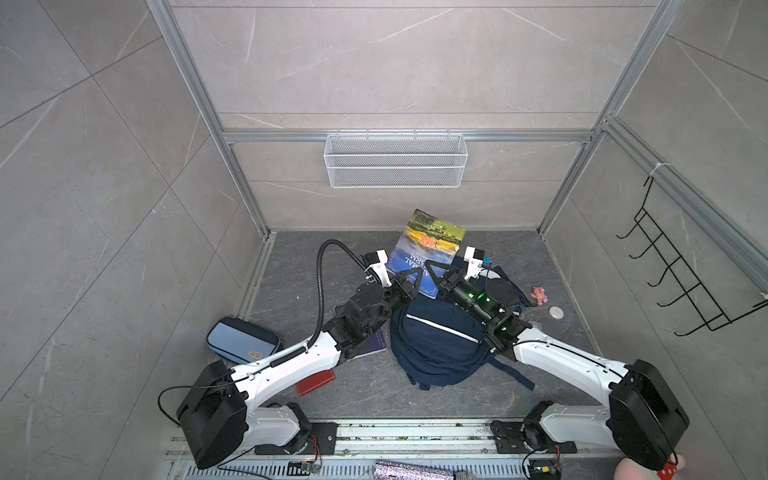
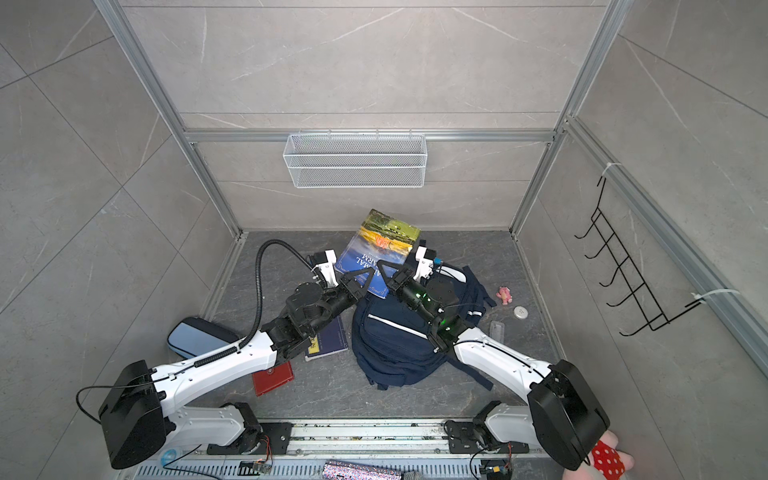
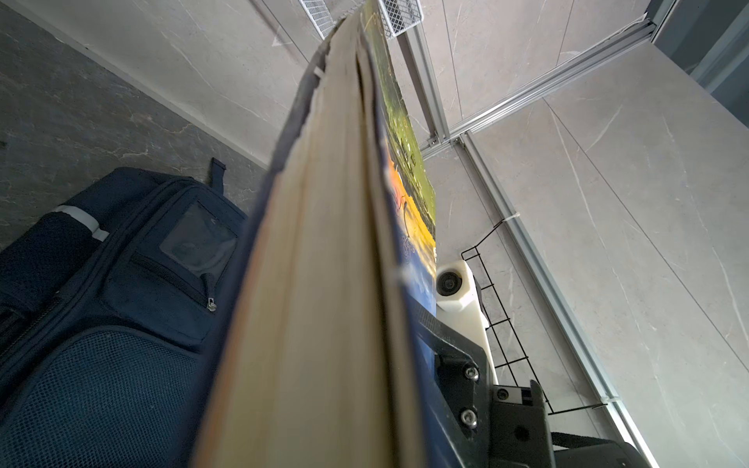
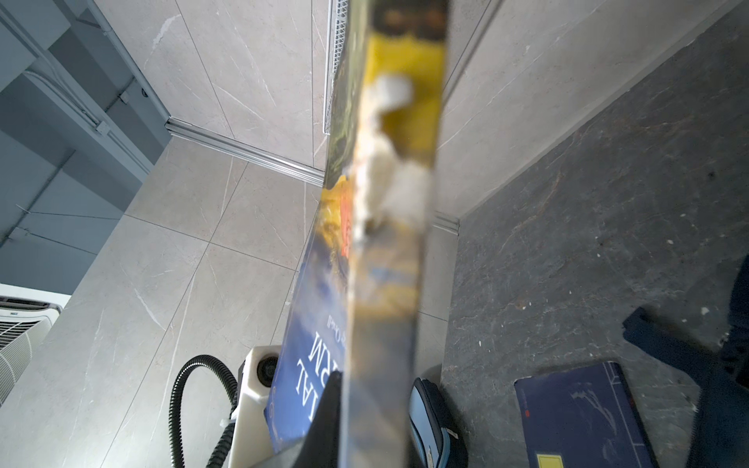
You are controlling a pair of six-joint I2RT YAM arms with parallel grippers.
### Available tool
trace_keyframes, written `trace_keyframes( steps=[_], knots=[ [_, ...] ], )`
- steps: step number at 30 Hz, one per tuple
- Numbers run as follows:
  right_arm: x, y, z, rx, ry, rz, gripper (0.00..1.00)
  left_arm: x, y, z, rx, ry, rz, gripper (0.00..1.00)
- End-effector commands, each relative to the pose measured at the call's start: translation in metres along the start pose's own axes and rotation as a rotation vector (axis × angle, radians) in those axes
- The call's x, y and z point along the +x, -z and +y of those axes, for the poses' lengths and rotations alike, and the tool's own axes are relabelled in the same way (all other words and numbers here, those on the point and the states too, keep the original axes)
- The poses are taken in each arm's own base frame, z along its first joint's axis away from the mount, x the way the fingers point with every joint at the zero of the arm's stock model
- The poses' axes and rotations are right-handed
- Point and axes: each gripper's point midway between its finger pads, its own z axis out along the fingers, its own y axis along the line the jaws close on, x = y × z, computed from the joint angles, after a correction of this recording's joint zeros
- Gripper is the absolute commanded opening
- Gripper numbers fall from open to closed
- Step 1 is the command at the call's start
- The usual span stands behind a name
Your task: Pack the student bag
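Two grips on one book (image 1: 432, 245).
The left gripper (image 1: 417, 274) and right gripper (image 1: 430, 268) each clamp its near edge, holding it tilted above the navy student bag (image 1: 436, 345).

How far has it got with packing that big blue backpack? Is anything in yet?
Nothing visibly packed yet, though the inside of the navy blue fabric backpack is hidden. In hand: the left gripper and right gripper both clamp the blue-and-yellow paperback book by its top end. Lying outside, left to pack: a pale blue zip pencil case, a dark blue notebook, a flat red rectangular item and a small pink toy.
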Motion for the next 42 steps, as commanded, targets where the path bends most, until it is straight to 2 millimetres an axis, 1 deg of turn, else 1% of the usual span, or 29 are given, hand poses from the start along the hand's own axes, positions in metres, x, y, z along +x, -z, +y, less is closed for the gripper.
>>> trace_keyframes(
  steps=[1, 2, 4, 5, 6, 8, 9, 11, 13, 15, 16, 18, 20, 22, 25, 26, 28, 29, 32, 33, 37, 40, 42],
  knots=[
    [0.008, 0.005, 0.023, -0.055, 0.031, 0.050, 0.01, -0.028, 0.007, -0.059, 0.173, -0.040, -0.070, 0.00],
    [0.009, 0.005, 0.024, -0.048, 0.034, 0.056, 0.08, -0.028, 0.009, -0.059, 0.163, -0.050, -0.060, 0.00],
    [0.008, 0.007, 0.024, -0.029, 0.049, 0.072, 0.26, -0.027, 0.016, -0.056, 0.134, -0.069, -0.041, 0.00],
    [0.010, 0.009, 0.023, -0.006, 0.067, 0.098, 0.36, -0.026, 0.022, -0.051, 0.108, -0.075, -0.034, 0.00],
    [0.012, 0.012, 0.023, 0.027, 0.098, 0.123, 0.44, -0.026, 0.030, -0.043, 0.075, -0.082, -0.030, 0.00],
    [0.016, 0.019, 0.023, 0.090, 0.187, 0.174, 0.56, -0.026, 0.047, -0.030, 0.030, -0.113, -0.030, 0.00],
    [0.018, 0.023, 0.020, 0.132, 0.230, 0.207, 0.60, -0.027, 0.059, -0.023, 0.009, -0.128, -0.038, 0.00],
    [0.026, 0.031, 0.015, 0.197, 0.308, 0.285, 0.73, -0.028, 0.079, -0.006, -0.055, -0.152, -0.031, 0.00],
    [0.031, 0.043, 0.011, 0.272, 0.408, 0.367, 0.76, -0.027, 0.098, 0.005, -0.104, -0.174, -0.008, 0.00],
    [0.032, 0.059, 0.002, 0.369, 0.516, 0.448, 0.78, -0.024, 0.118, 0.010, -0.124, -0.182, 0.027, 0.00],
    [0.033, 0.066, -0.002, 0.405, 0.560, 0.486, 0.81, -0.020, 0.126, 0.012, -0.132, -0.180, 0.054, 0.00],
    [0.037, 0.083, -0.016, 0.498, 0.652, 0.591, 0.85, -0.010, 0.145, 0.020, -0.158, -0.157, 0.119, 0.00],
    [0.042, 0.094, -0.032, 0.570, 0.726, 0.707, 0.87, 0.000, 0.162, 0.026, -0.165, -0.130, 0.165, 0.00],
    [0.048, 0.107, -0.047, 0.630, 0.846, 0.835, 0.88, 0.006, 0.177, 0.027, -0.154, -0.097, 0.199, 0.00],
    [0.053, 0.124, -0.079, 0.712, 1.058, 1.012, 0.86, 0.011, 0.196, 0.030, -0.156, -0.076, 0.231, 0.00],
    [0.054, 0.129, -0.089, 0.735, 1.118, 1.060, 0.85, 0.012, 0.203, 0.034, -0.172, -0.072, 0.239, 0.00],
    [0.060, 0.133, -0.099, 0.733, 1.202, 1.117, 0.84, 0.015, 0.214, 0.042, -0.203, -0.063, 0.251, 0.00],
    [0.063, 0.134, -0.102, 0.724, 1.230, 1.134, 0.84, 0.017, 0.220, 0.050, -0.227, -0.052, 0.252, 0.00],
    [0.077, 0.138, -0.109, 0.673, 1.296, 1.202, 0.84, 0.025, 0.233, 0.068, -0.261, -0.008, 0.258, 0.00],
    [0.080, 0.141, -0.114, 0.670, 1.312, 1.225, 0.84, 0.026, 0.237, 0.071, -0.262, 0.001, 0.254, 0.00],
    [0.084, 0.150, -0.146, 0.724, 1.337, 1.311, 0.82, 0.027, 0.250, 0.079, -0.271, 0.023, 0.242, 0.00],
    [0.083, 0.142, -0.158, 0.744, 1.359, 1.261, 0.81, 0.027, 0.257, 0.085, -0.299, 0.031, 0.242, 0.00],
    [0.089, 0.135, -0.165, 0.721, 1.350, 1.243, 0.81, 0.029, 0.259, 0.086, -0.309, 0.038, 0.253, 0.00]
  ],
)
